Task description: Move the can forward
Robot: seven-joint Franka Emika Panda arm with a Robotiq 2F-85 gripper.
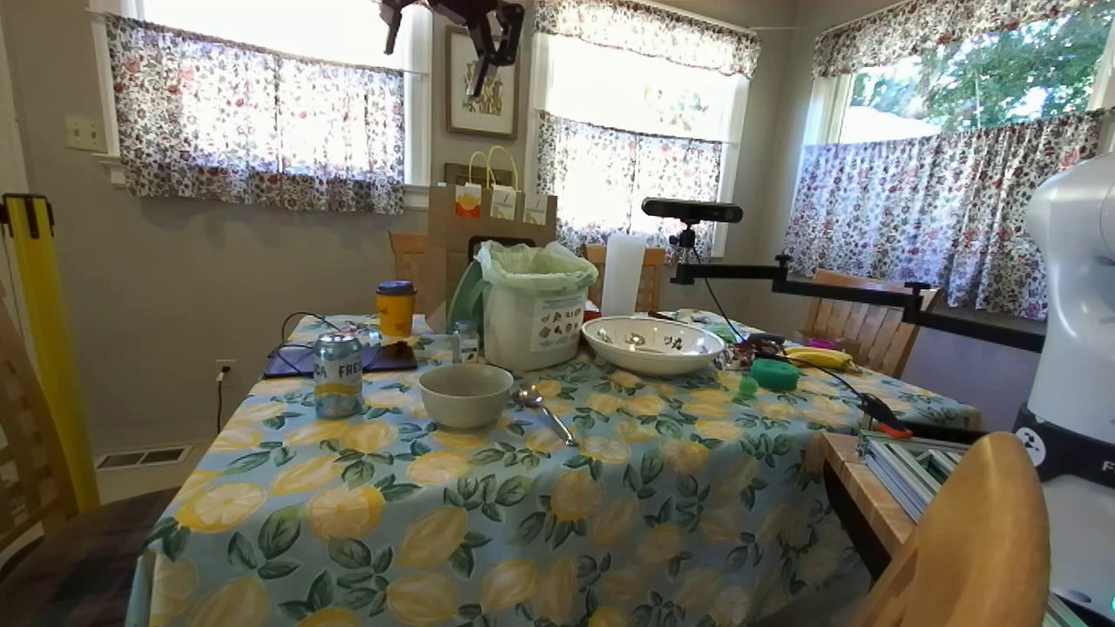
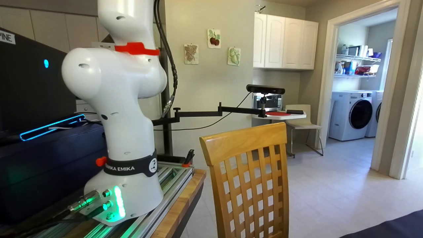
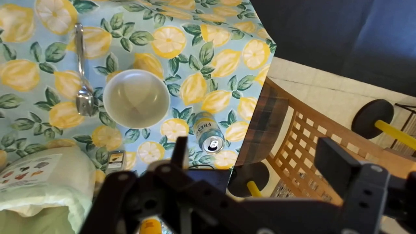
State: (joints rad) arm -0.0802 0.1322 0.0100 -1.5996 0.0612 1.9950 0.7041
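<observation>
The can [image 1: 338, 379] is a silver-blue drink can with a yellow band and lettering. It stands upright on the lemon-print tablecloth, to the left of the grey bowl [image 1: 466, 396] in an exterior view. In the wrist view the can [image 3: 208, 131] shows its open top and tab, near the table's side edge. My gripper [image 1: 432, 65] hangs high above the table, well apart from the can. In the wrist view the gripper [image 3: 255, 152] has its fingers wide apart with nothing between them. Neither can nor gripper shows in the exterior view facing the arm's base.
A spoon [image 1: 547, 416] lies beside the bowl. Behind stand a lined white bin [image 1: 531, 326], a yellow cup [image 1: 396, 309], a small bottle [image 1: 465, 341] and a dark laptop [image 1: 396, 357]. A patterned wide bowl [image 1: 653, 346] and a camera arm [image 1: 740, 274] are farther right.
</observation>
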